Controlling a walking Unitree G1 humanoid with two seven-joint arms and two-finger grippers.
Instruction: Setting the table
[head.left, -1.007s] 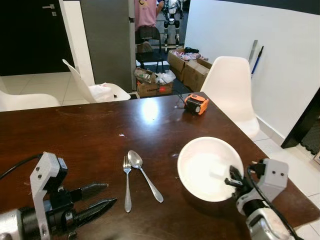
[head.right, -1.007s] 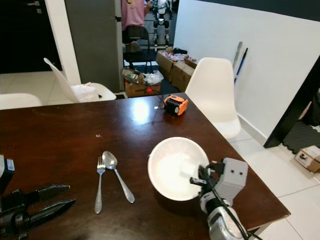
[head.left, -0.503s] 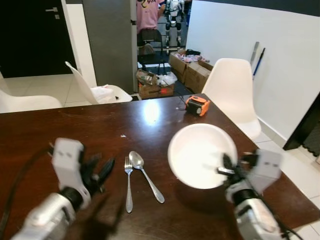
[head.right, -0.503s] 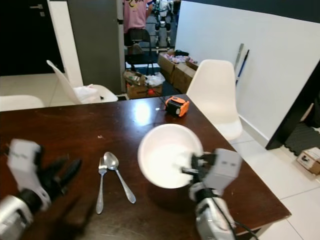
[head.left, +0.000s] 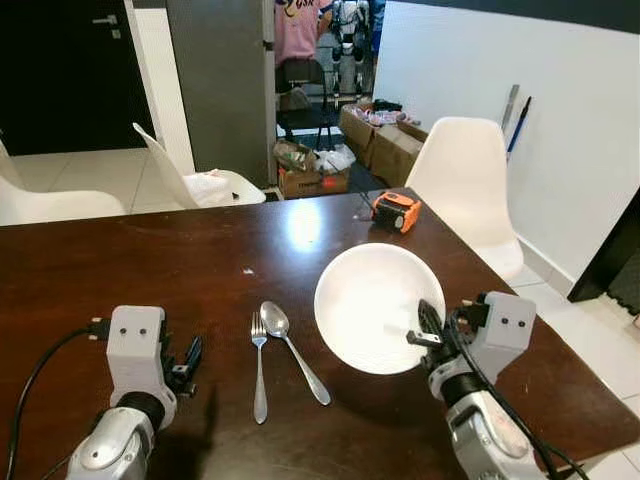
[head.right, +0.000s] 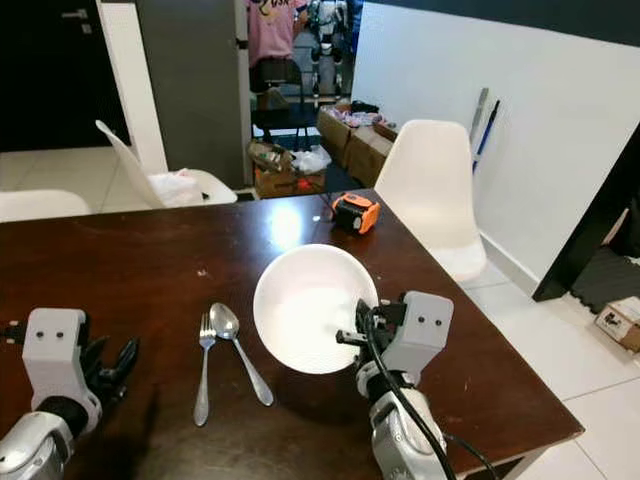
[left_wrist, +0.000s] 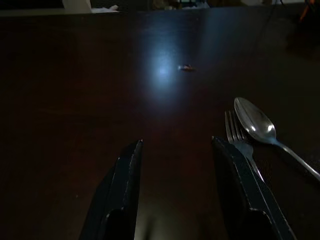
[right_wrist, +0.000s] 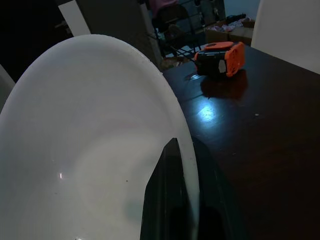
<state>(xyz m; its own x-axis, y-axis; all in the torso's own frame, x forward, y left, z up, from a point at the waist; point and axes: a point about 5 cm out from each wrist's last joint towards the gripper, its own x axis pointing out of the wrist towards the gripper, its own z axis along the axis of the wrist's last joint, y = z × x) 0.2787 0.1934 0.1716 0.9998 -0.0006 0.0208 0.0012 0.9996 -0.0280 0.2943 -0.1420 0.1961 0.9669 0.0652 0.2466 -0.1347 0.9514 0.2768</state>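
Note:
A white bowl (head.left: 368, 305) hangs tilted above the dark wooden table (head.left: 150, 260), just right of a metal fork (head.left: 258, 368) and spoon (head.left: 292, 346) lying side by side. My right gripper (head.left: 425, 328) is shut on the bowl's near rim; in the right wrist view one finger (right_wrist: 167, 195) lies inside the bowl (right_wrist: 80, 150) and the other outside. My left gripper (head.left: 188, 358) hovers low over the table left of the fork, open, nothing between its fingers (left_wrist: 127, 185). The fork (left_wrist: 239, 140) and spoon (left_wrist: 260, 127) lie just off one fingertip.
An orange tape measure (head.left: 395, 210) lies at the table's far right. White chairs (head.left: 462, 180) stand at the right side and far side (head.left: 195, 175). Cardboard boxes (head.left: 385, 140) and a person (head.left: 297, 25) are in the room beyond. The table's right edge is near my right arm.
The right gripper has carried the bowl leftward, closer to the spoon. The left arm has drawn back and lowered, now pointing along the table beside the fork.

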